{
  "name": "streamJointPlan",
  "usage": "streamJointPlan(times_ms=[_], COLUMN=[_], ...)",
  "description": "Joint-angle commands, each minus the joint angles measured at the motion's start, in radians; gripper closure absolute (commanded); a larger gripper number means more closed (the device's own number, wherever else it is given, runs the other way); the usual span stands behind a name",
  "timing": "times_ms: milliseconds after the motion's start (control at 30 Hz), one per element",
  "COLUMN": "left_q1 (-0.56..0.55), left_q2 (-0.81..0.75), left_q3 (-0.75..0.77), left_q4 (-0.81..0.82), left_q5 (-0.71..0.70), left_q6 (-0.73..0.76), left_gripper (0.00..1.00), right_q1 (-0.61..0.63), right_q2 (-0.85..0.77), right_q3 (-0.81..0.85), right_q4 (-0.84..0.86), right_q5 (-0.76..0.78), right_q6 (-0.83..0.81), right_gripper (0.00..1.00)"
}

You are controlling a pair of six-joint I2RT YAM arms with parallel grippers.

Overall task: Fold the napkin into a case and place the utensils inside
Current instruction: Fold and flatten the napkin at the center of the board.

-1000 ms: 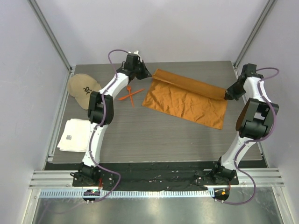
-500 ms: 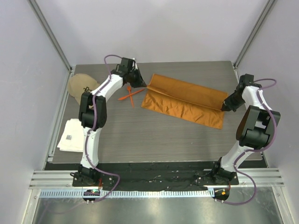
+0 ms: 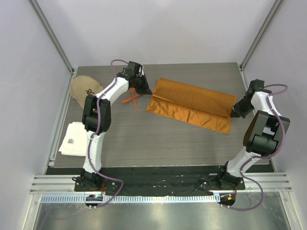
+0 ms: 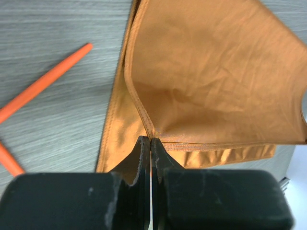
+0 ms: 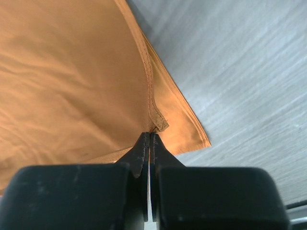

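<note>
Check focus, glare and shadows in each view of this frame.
Top external: even diffuse light, sharp throughout, sheen on the front metal sheet. Left wrist: napkin hem crisp, left tool nearly black with little detail, blown-out white patch at the right edge. Right wrist: napkin stitching sharp, right tool equally dark, table washed pale by glare.

Counts, all views: 1x rust-orange thin cloth napkin (image 3: pixel 192 103). 2x thin bright-orange plastic utensils (image 3: pixel 134 97). 1x tan fabric cap (image 3: pixel 84 88). 1x thick white towel (image 3: pixel 74 139). 2x black two-finger grippers: left end effector (image 4: pixel 151 140), right end effector (image 5: pixel 149 135). 1x grey wood-grain bench (image 3: pixel 158 139).
</note>
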Motion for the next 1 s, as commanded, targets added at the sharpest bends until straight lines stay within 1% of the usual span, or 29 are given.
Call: streamJointPlan(times_ms=[0, 267, 400, 600, 667, 700, 767, 967], left_q1=[0.005, 0.004, 0.004, 0.002, 0.004, 0.004, 0.004, 0.002], left_q2=[-0.04, -0.029, -0.011, -0.064, -0.068, -0.072, -0.077, -0.091], left_q3=[0.022, 0.019, 0.071, 0.063, 0.081, 0.088, 0.095, 0.091], left_q4=[-0.076, -0.154, -0.232, -0.22, -0.228, -0.237, -0.245, -0.291], left_q5=[-0.033, -0.048, -0.059, -0.059, -0.057, -0.056, -0.057, -0.073], left_q6=[0.045, 0.036, 0.036, 0.027, 0.025, 0.027, 0.03, 0.047], left_gripper=[1.0, 1.0, 1.0, 1.0, 1.0, 1.0, 1.0, 1.0], right_q1=[-0.002, -0.003, -0.003, -0.003, -0.002, -0.002, -0.002, -0.002], right_q2=[-0.062, -0.074, -0.089, -0.124, -0.141, -0.147, -0.167, -0.201], right_q3=[-0.063, -0.122, -0.11, -0.062, -0.044, -0.039, -0.036, -0.1], right_q4=[0.012, 0.012, -0.001, -0.067, -0.109, -0.123, -0.151, -0.159], right_q5=[-0.003, 0.009, 0.02, 0.037, 0.043, 0.078, 0.075, 0.063], right_q6=[-0.004, 0.0, -0.001, 0.016, 0.017, 0.023, 0.023, 0.033], right_gripper=[0.99, 0.99, 0.99, 0.99, 0.99, 0.99, 0.99, 0.99])
